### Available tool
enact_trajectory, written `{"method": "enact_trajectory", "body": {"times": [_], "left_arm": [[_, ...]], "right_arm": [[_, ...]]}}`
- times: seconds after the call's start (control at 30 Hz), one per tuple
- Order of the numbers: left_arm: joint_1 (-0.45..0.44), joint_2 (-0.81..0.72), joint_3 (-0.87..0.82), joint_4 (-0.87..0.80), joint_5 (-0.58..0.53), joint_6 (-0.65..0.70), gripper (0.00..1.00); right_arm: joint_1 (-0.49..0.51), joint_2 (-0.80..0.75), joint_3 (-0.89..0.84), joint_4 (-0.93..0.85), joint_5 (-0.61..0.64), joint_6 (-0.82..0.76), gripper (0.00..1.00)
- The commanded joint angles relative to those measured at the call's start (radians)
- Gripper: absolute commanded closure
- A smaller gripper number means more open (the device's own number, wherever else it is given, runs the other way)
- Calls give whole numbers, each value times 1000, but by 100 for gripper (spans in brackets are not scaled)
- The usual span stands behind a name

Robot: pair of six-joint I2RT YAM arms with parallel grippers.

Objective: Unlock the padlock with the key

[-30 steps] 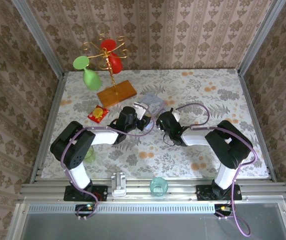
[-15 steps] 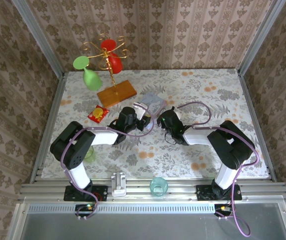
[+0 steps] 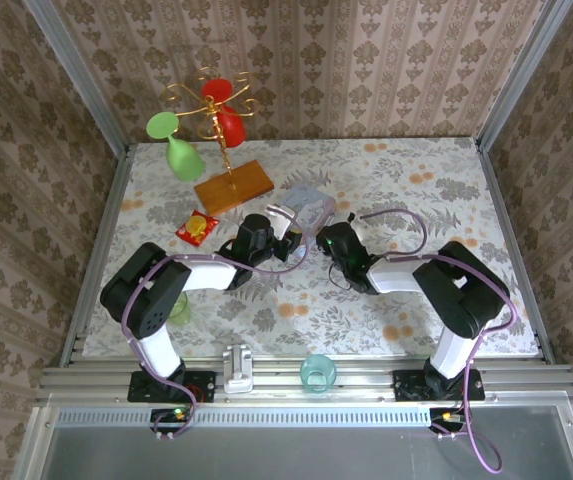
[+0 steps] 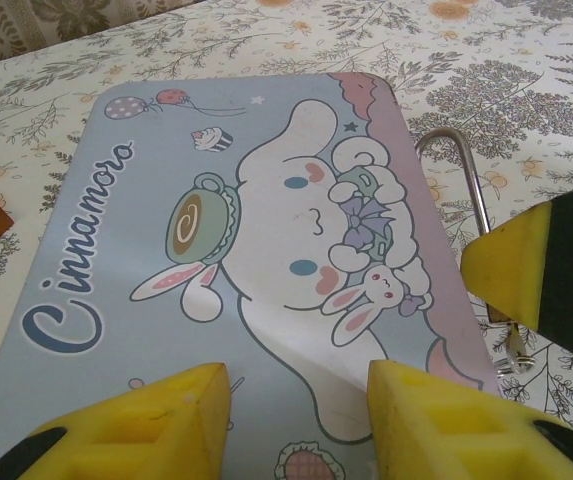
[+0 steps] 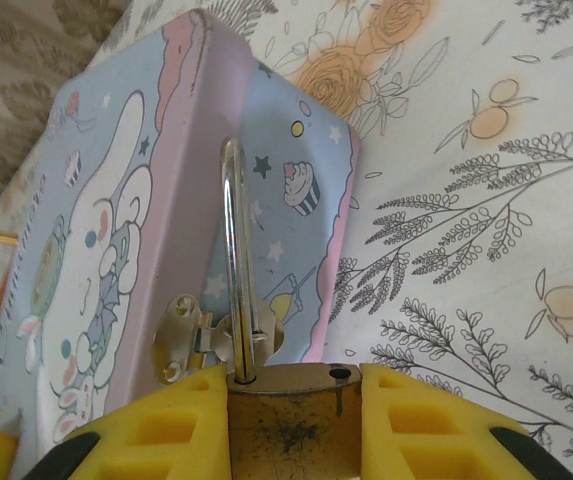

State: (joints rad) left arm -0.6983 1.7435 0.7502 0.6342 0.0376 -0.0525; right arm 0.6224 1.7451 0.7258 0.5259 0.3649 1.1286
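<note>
Near the middle of the table (image 3: 416, 190), the two arms meet nose to nose just on the 6 o'clock side of the tin (image 4: 266, 230). The right gripper (image 5: 294, 380) is clamped on the padlock (image 5: 286, 430), with a yellow pad on each flat side of the brass body. The shackle (image 5: 234, 260) points up toward 12 o'clock and is threaded through the tin's hasp (image 5: 179, 340), so the lock is tethered to the tin's side wall. I take the squeeze as a way of keeping the little body from swinging while something is worked into it. One hole (image 5: 339, 373) in the top of the body looks empty, at 3 o'clock from the seated leg. That makes me think the shackle may already be sprung, though from edge-on I can't be sure. The left gripper (image 4: 296, 385) hangs over the lid with its fingers spread. The printed lid shows plainly in the gap between them, and I can't pick out a key there or anywhere nearby. From the left arm's camera, the right arm's pad (image 4: 511, 265) sits at 3 o'clock, just beside the tin's edge. My guess is that the left arm is parked close because it is meant to do the key work, or to steady the tin against the other arm's pull.
</note>
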Motion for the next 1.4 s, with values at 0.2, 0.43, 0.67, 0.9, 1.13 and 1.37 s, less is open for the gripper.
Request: {"method": "enact_trajectory", "body": {"times": [0.2, 0.43, 0.67, 0.9, 1.13, 1.37], "left_arm": [[30, 66, -69, -249, -59, -32, 59], [34, 67, -72, -247, -56, -37, 59], [45, 21, -46, -340, -102, -53, 58], [55, -2, 13, -444, -141, -69, 57], [79, -23, 25, -488, -159, -80, 57], [99, -25, 23, -511, -157, -72, 57]], "right_arm": [[5, 127, -36, 393, 237, 212, 78], [-27, 7, 38, 136, 155, 54, 78], [-109, -121, 80, -328, -167, -153, 77], [-134, -192, 230, -896, -310, -519, 74], [-160, -71, 368, -1175, -372, -703, 76], [-183, 47, 465, -1320, -274, -799, 75]]}}
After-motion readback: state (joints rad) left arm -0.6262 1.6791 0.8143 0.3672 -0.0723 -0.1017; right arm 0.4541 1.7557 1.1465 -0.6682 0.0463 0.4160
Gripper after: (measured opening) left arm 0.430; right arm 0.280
